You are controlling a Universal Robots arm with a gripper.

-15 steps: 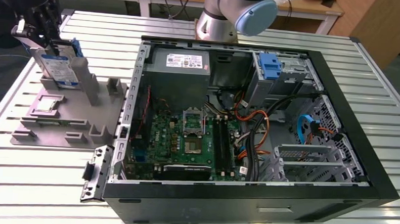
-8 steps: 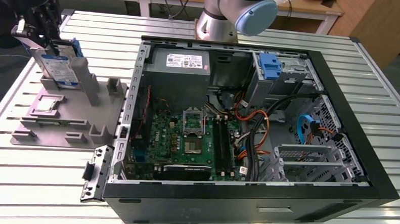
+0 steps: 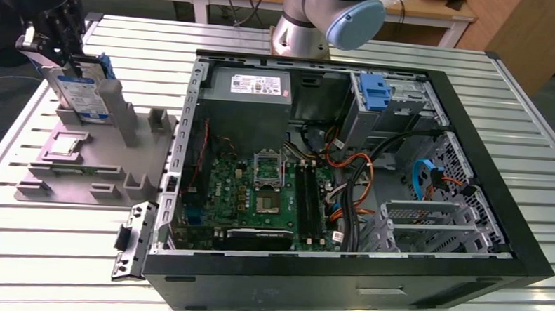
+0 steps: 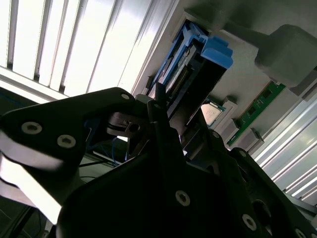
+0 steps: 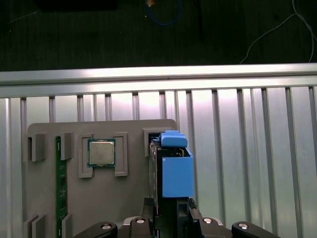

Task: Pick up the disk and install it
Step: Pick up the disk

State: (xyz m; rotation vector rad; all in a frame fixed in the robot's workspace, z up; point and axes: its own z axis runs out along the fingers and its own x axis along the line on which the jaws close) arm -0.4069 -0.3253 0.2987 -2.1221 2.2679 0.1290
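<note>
Jaws: closed on the upper end of the disk, one on either side, at the exterior view's far left.
Disk [image 3: 81, 94]: upright on edge in a slot at the back of the grey holder, label facing the front of the exterior view; blue carrier frame around its edges, seen in both wrist views [image 5: 171, 168] [image 4: 198, 74].
Grey holder [image 3: 109, 155]: flat on the worktop, just beside the computer case, on the exterior view's left.
Processor chip [image 3: 64, 145]: lying in a square recess of the holder, near the disk but apart from it.
Memory stick [image 5: 61, 183]: green, seated in a long slot of the holder, beyond the chip from the disk.
Worktop [image 3: 57, 258]: slatted metal, under holder and case alike.
Computer case [image 3: 299, 293]: black, lying on its side, open on top.
Power supply [image 3: 252, 84]: grey box with a white sticker, in the case's back corner.
Motherboard [image 3: 257, 193]: green, on the case floor.
Arm base [image 3: 326, 17]: behind the case.
Blue bracket [image 3: 375, 95]: bare, in the drive bay towards the exterior view's right.
</note>
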